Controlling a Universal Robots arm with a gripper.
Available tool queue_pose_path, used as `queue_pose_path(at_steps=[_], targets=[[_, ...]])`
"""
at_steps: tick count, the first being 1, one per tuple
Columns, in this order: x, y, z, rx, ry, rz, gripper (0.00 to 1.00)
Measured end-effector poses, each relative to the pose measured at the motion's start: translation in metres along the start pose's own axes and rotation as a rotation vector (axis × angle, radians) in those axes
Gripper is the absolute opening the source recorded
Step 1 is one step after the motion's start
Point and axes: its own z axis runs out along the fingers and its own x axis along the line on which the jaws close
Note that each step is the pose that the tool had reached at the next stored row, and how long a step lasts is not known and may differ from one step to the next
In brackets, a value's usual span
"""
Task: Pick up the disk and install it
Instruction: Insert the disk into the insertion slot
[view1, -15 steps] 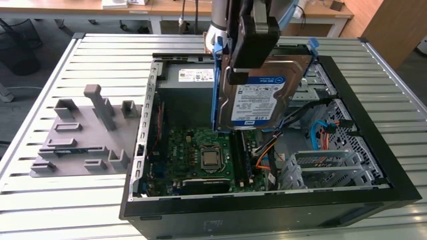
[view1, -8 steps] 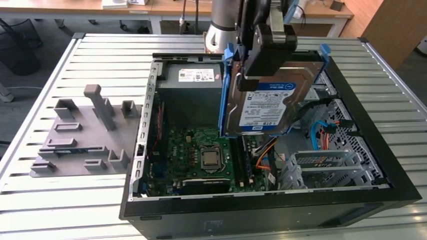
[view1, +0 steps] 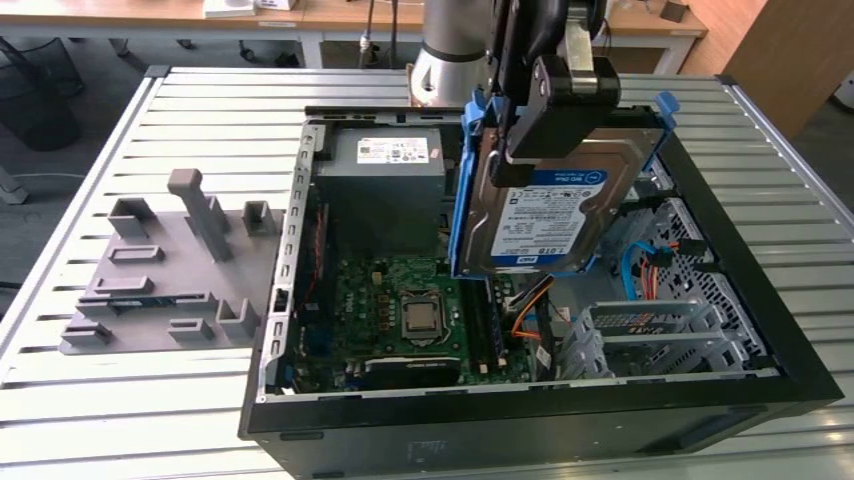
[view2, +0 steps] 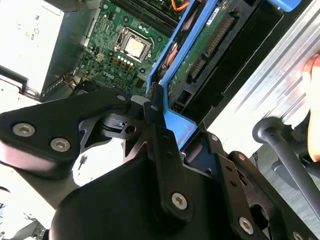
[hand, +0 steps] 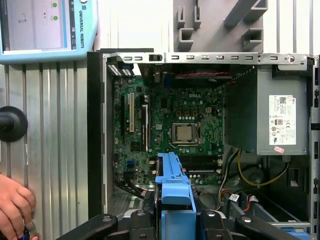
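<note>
The disk (view1: 567, 215), a silver-grey drive with a white-and-blue label in a blue plastic carrier, hangs tilted on edge above the open computer case (view1: 287, 300). My gripper (view1: 534, 120) is shut on its upper end, over the case's right half in the exterior view. In the second wrist view the black fingers (view2: 155, 112) clamp the blue carrier, and the disk is seen nearly edge-on. The first wrist view has the carrier's blue end (hand: 172, 185) standing between the fingers, with the gripper (hand: 175, 212) around it.
Inside the case lie the motherboard (hand: 170, 120), a grey power supply box (view1: 380, 175) and a metal drive cage (view1: 654, 330) with orange and blue cables. A grey fixture (view1: 160, 270) sits on the slatted table. A hand (hand: 15, 205) rests beside the case near a pendant screen (hand: 45, 30).
</note>
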Motion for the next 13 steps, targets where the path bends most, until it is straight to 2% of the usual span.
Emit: queue_pose_path(at_steps=[11,13], targets=[[0.0003,0.0000,0.0001,0.0000,-0.0002,0.000,0.36],[0.0034,-0.0001,0.0003,-0.0001,0.0001,0.000,0.36]])
